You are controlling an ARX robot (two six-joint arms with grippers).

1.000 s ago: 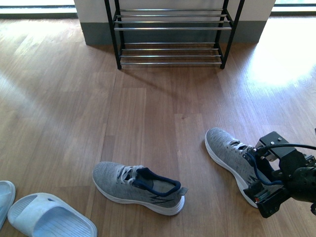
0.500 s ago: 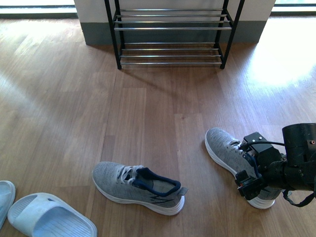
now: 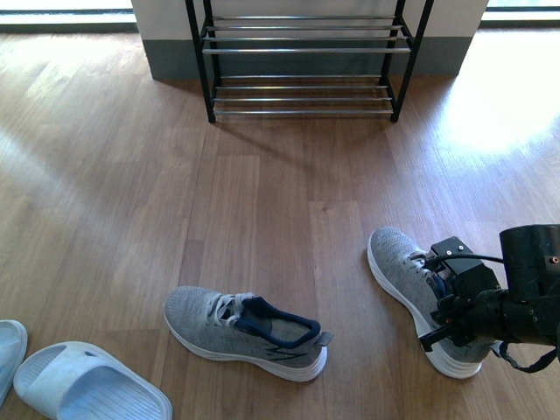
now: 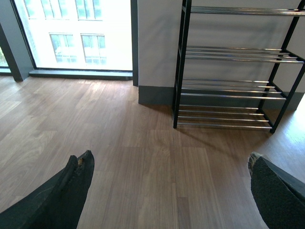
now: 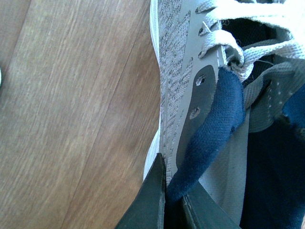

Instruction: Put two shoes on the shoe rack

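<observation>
Right hand [image 5: 172,200] is pinched tight on the dark blue collar [image 5: 214,124] of the grey knit sneaker [image 3: 401,269]. That shoe lies on the wooden floor [image 3: 262,219] at the robot's right, well apart from the shoe rack [image 3: 302,98]. Left hand [image 4: 170,159] hangs with its fingers spread wide.
</observation>
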